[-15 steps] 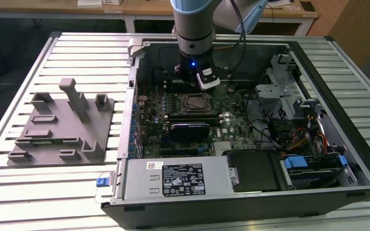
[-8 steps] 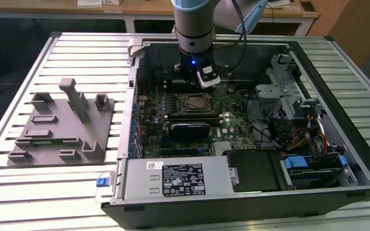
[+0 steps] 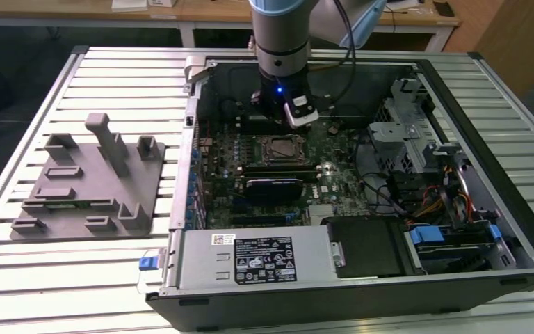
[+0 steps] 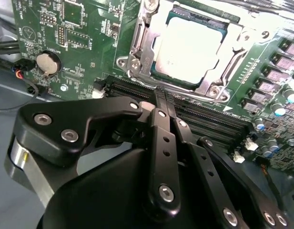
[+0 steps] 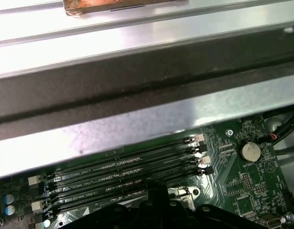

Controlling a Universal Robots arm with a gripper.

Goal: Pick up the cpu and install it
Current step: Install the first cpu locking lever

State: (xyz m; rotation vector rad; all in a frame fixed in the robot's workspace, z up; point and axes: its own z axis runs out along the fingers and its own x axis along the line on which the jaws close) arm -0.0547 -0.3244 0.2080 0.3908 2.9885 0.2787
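The cpu (image 4: pixel 187 47), a pale silvery square chip, lies flat in the motherboard socket inside its metal frame (image 4: pixel 137 52). In the exterior view the cpu (image 3: pixel 279 148) sits at the middle of the board in the open computer case (image 3: pixel 192 76). My black gripper (image 4: pixel 161 91) hovers over the memory slots just beside the socket, a short way from the chip. Its two fingers (image 4: pixel 158 129) are pressed together with nothing between them. From the exterior view the gripper (image 3: pixel 277 115) hangs just behind the socket.
A grey plastic fixture (image 3: pixel 86 181) with upright posts stands on the slatted table at the exterior view's left. Memory slots (image 5: pixel 123 176), a coin cell (image 4: pixel 46 63), the power supply (image 3: pixel 239 257), drive cages and cables (image 3: pixel 416 146) crowd the case. The case wall (image 5: pixel 137 95) runs close by.
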